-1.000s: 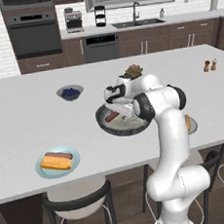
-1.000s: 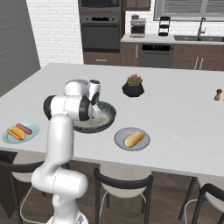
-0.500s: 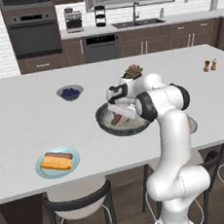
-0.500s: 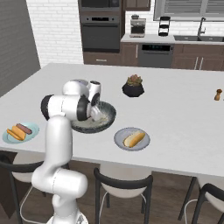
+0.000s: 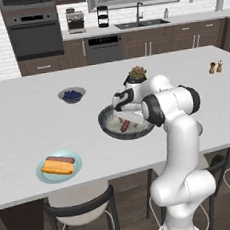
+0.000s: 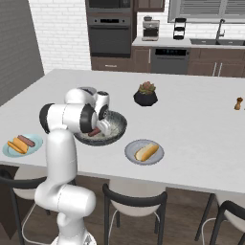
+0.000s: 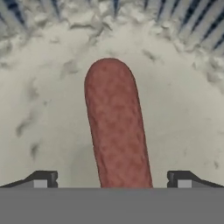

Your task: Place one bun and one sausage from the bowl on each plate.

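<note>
The dark grey ribbed bowl (image 5: pixel 108 129) (image 6: pixel 119 125) (image 7: pixel 39 109) holds one reddish-brown sausage (image 5: pixel 124 126) (image 6: pixel 94 132) (image 7: pixel 116 127). My gripper (image 5: pixel 123 118) (image 6: pixel 99 127) (image 7: pixel 113 179) points down into the bowl and is open. Its fingertips (image 7: pixel 46 178) stand on either side of the sausage's near end without touching it. The pale blue-green plate (image 5: pixel 71 157) (image 6: pixel 8 150) carries an orange bun (image 5: pixel 57 168) (image 6: pixel 16 145) and a second sausage (image 5: pixel 60 159) (image 6: pixel 27 140). On the grey plate (image 6: pixel 131 155) lies a pale yellow bun (image 6: pixel 146 151).
A small blueberry bowl (image 5: pixel 72 95) sits behind the big bowl to the left. A black plant pot (image 5: pixel 137 75) (image 6: pixel 146 95) stands just behind it. Two shakers (image 5: pixel 215 67) are at the far right. Stools line the counter's near edge.
My hand has dipped a little lower into the bowl over the sausage, and the fingers have spread slightly wider. Plates and buns stay as they were.
</note>
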